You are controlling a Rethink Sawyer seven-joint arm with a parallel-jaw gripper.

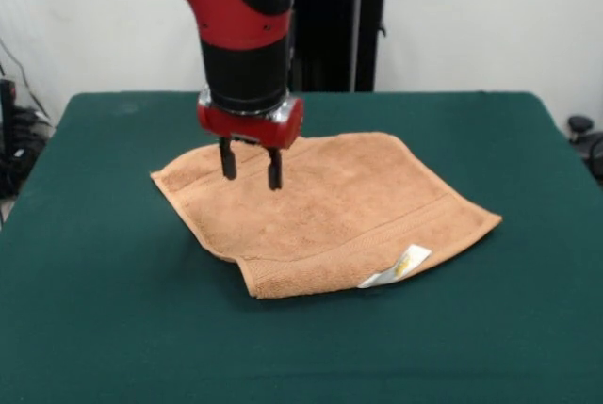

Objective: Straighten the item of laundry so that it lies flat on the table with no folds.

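- We saw the table (pixel 94 329) first, a wide surface with dark green cloth that filled most of the front view, much larger than anything lying on it.
- The arm (pixel 240 8) came next in size: red and black, it descended from above and ended over the far left part of the towel.
- The towel (pixel 349 206), orange-tan and terry, lay close to the middle of the table, turned like a diamond. Most of it looked flat, but along the near left edge the cloth seemed doubled or turned under, and the outline there was uneven, so we judged it was not fully straightened.
- The gripper (pixel 251 174) hung above the towel's far left region. Its two dark fingers (pixel 227 161) stood a little apart with a visible gap, and nothing was held between them. The tips did not touch the cloth.
- The white label (pixel 398 266) with a yellow mark sat at the near edge of the towel, toward its right corner.
- In our judgement, the step in hand was to choose a place to grasp. The next move called for lowering onto the folded near left edge, pinching only the upper layer, and pulling outward to the side so that the fold opens without dragging the whole towel.
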